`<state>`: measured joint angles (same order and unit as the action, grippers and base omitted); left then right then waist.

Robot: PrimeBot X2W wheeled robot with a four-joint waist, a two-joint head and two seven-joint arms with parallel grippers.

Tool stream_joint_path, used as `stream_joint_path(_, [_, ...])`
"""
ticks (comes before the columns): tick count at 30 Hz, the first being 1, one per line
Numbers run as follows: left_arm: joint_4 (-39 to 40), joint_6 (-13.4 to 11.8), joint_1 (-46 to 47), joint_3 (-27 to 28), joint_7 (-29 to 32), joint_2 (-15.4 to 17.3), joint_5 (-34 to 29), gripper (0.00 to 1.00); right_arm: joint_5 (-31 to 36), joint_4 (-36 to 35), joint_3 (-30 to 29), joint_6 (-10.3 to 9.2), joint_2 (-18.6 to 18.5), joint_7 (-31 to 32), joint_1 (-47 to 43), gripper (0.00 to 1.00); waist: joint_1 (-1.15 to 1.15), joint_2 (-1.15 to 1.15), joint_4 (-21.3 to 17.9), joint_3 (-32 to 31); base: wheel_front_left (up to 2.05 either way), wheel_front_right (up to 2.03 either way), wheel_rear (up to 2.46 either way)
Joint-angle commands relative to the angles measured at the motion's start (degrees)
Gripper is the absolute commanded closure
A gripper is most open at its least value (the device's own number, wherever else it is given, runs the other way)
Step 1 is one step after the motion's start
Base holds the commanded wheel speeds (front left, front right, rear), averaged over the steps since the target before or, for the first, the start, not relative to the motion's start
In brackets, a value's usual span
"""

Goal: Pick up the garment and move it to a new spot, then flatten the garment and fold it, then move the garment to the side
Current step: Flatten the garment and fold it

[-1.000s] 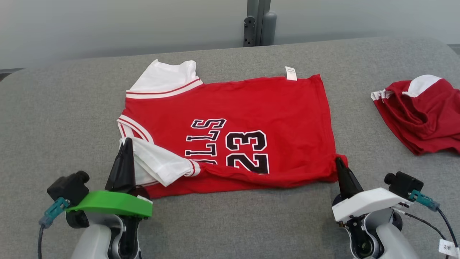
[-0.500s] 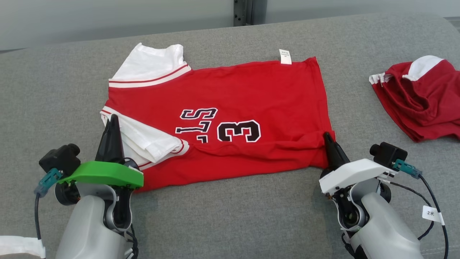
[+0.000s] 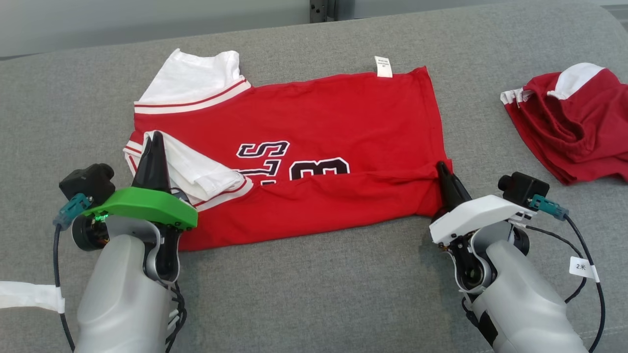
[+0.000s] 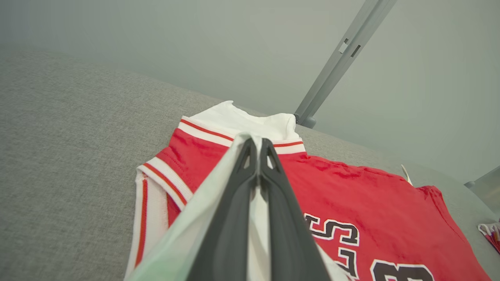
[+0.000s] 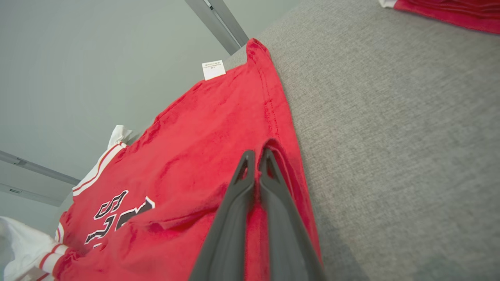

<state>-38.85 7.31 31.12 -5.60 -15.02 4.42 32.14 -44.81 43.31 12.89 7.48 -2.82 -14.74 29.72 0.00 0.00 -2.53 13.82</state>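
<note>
Folded farther up, the near edge of the jersey (image 3: 319,113) hides most of the number (image 3: 319,169); left gripper (image 3: 157,137) pinches its white sleeve (image 3: 196,171), right gripper (image 3: 442,167) its red hem (image 3: 424,196).

**Your left claw (image 4: 258,145) is clamped on a white fold of the red knit jersey (image 4: 351,187).**

You are looking along the two dark fingers (image 4: 230,234), which are pressed together with white sleeve cloth (image 4: 183,238) caught between them and draping off their left side. Beyond the tips the jersey lies spread on the grey woven tabletop (image 4: 66,128). A white band with red stripes (image 4: 166,181) curves along its left side. A second white sleeve (image 4: 242,119) with a red-striped cuff sits at the far edge. Black, white-outlined lettering (image 4: 332,232) shows at lower right. A slanted grey metal post (image 4: 340,58) rises behind, against a pale grey wall (image 4: 156,39). A scrap of another red-and-white cloth (image 4: 491,233) peeks in at the right edge.
</note>
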Motion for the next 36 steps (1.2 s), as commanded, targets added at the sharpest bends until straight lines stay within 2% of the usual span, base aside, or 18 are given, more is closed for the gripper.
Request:
stream_joint_path(1, [-0.6, 0.2, 1.5, 0.1, -0.2, 0.2, -0.2, 1.0, 0.0, 0.4, 0.4, 0.02, -0.1, -0.4, 0.8, 1.0, 0.0, 0.0, -0.1, 0.1, 0.0, 0.0, 0.0])
stream_joint_path(2, [-1.0, 0.2, 2.0, 0.0, -0.2, 0.1, -0.3, 1.0, -0.1, 0.5, 0.6, 0.02, -0.1, -0.4, 1.0, 0.71, 0.0, 0.0, -0.1, 0.2, 0.0, 0.0, 0.0])
stream_joint_path(3, [-1.4, 0.2, 2.4, -0.1, -0.2, 0.0, -0.3, 0.84, -0.3, 0.6, 0.8, 0.02, -0.2, -0.4, 1.1, 0.56, 0.0, 0.0, -0.2, 0.2, 0.0, 0.0, 0.0])
stream_joint_path(4, [-1.3, 0.2, 2.8, -0.1, -0.2, 0.0, -0.4, 0.4, -0.4, 0.6, 1.1, 0.02, -0.2, -0.5, 1.2, 0.23, 0.0, 0.0, -0.3, 0.2, 0.0, 0.0, 0.0])
stream_joint_path(5, [-1.1, 0.2, 3.0, -0.1, -0.2, 0.0, -0.4, 0.01, -0.4, 0.4, 1.3, 0.02, -0.2, -0.5, 1.3, 0.09, 0.0, 0.0, -0.3, 0.3, 0.0, 0.0, 0.0])
stream_joint_path(6, [-1.0, 0.2, 3.0, -0.2, -0.2, -0.1, -0.2, 0.0, -0.4, 0.2, 1.5, 0.02, -0.2, -0.5, 1.4, 0.0, 0.0, 0.0, -0.4, 0.3, 0.0, 0.0, 0.0])
stream_joint_path(17, [6.3, 0.2, -0.6, -4.4, -0.2, 1.1, 5.5, 0.0, 2.9, -6.9, -3.3, 0.02, -0.2, -0.5, -1.4, 0.0, 0.0, 0.0, 0.7, 0.1, 0.0, 0.0, 0.0])
stream_joint_path(20, [7.9, 0.2, -1.9, -5.0, -0.2, 2.2, 6.2, 0.0, 6.1, -10.5, -5.0, 0.02, -0.2, -0.5, -3.1, 0.0, 0.0, 0.0, 1.2, -0.2, 0.0, 0.0, 0.0])
stream_joint_path(26, [7.5, 0.1, -5.4, -2.9, -0.2, 3.8, 6.1, 0.0, 14.1, -18.3, -8.5, 0.02, -0.2, -0.5, -7.7, 0.0, 0.0, 0.0, 2.3, -1.6, 0.0, 0.0, 0.0])
stream_joint_path(31, [7.0, -2.6, -9.4, -1.9, 1.2, 5.4, 6.0, 0.0, 20.2, -23.1, -10.4, 0.02, -0.2, -0.5, -12.5, 0.0, 0.0, 0.0, 3.1, -3.3, 0.0, 0.0, 0.0])
stream_joint_path(36, [8.0, -5.7, -13.9, -1.7, 5.6, 6.8, 6.6, 0.0, 21.8, -25.8, -11.4, 0.02, -0.2, -0.5, -16.7, 0.0, 0.0, 0.0, 3.5, -4.7, 0.0, 0.0, 0.0])
